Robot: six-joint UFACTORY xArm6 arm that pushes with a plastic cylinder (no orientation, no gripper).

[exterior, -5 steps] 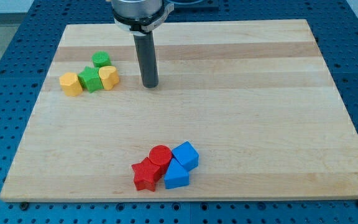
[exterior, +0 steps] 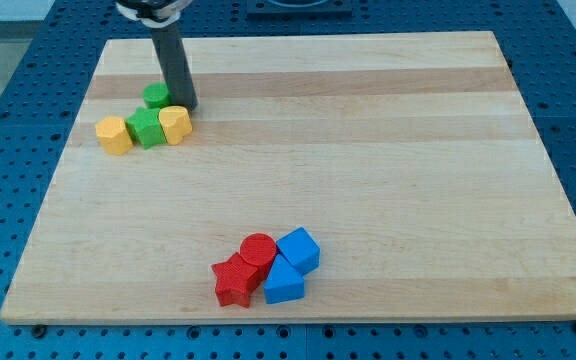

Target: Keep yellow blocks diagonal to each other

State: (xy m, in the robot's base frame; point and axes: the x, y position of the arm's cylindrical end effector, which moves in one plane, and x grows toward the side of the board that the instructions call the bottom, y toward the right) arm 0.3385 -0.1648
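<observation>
Two yellow blocks lie at the view's upper left: a yellow hexagonal block [exterior: 114,135] and a yellow heart-like block [exterior: 175,125]. A green star-shaped block [exterior: 147,129] sits between them, touching both. A small green cylinder [exterior: 156,96] stands just above the green star. My tip [exterior: 185,104] is right beside the green cylinder on its right, just above the right-hand yellow block.
A cluster near the view's bottom middle holds a red cylinder [exterior: 258,249], a red star-shaped block [exterior: 234,281], a blue cube [exterior: 299,249] and a blue triangular block [exterior: 283,282]. The wooden board [exterior: 368,150] ends at blue perforated table on all sides.
My tip has moved left and slightly up, from the right of the yellow-green group to beside the green cylinder. The green cylinder has moved slightly left; no other block has visibly moved.
</observation>
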